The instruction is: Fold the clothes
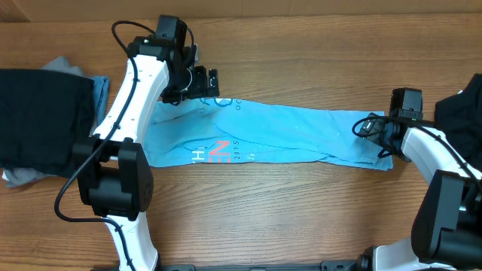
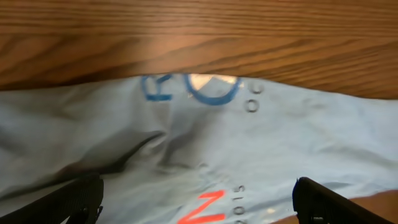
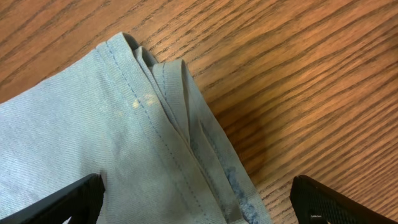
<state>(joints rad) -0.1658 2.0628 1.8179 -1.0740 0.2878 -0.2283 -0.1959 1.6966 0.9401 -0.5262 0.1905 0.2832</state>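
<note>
A folded sky-blue cotton T-shirt lies across the wooden bench. A black cloth heap lies left, a black garment right.

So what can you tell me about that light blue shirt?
The light blue shirt looks like soft cotton, folded into a long, wrinkled band lying flat across the table. Red-and-white lettering with "2015" shows near its left end; stitched hem layers stack at the right. The left hand and right hand, both open, sit over its ends; contact is unclear.

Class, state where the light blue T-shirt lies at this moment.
In the overhead view, the light blue T-shirt lies as a long strip across the middle of the table, between the left end effector and the right end effector.
</note>
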